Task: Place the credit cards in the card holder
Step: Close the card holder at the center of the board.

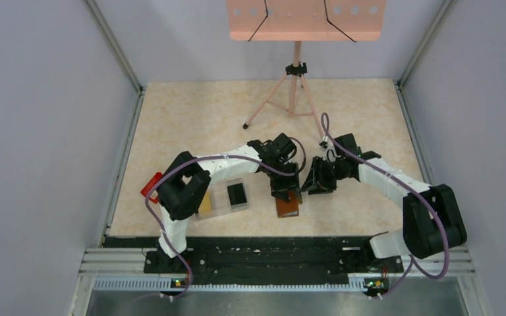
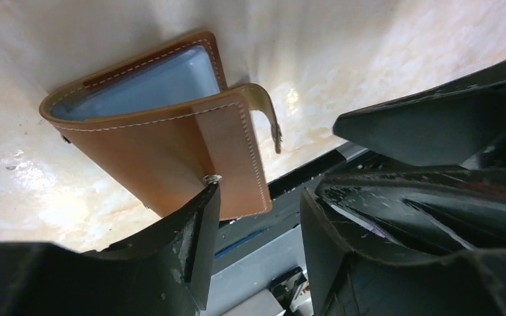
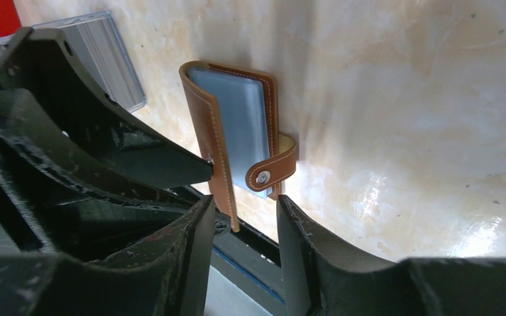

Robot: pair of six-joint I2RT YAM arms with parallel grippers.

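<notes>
The card holder is a brown leather wallet lying partly open near the table's front edge, its pale blue-grey inside showing and its snap tab hanging loose. My left gripper hovers right over it, open, one fingertip close to the snap stud and nothing between the jaws. My right gripper is just to its right, open, with the wallet's cover edge and tab at the mouth of its gap but not pinched. A black credit card and a yellow one lie in the tray.
The clear plastic tray sits left of the wallet, under the left arm; its edge shows in the right wrist view. A red object lies at the table's left edge. A pink tripod stand stands at the back. The two grippers are very close together.
</notes>
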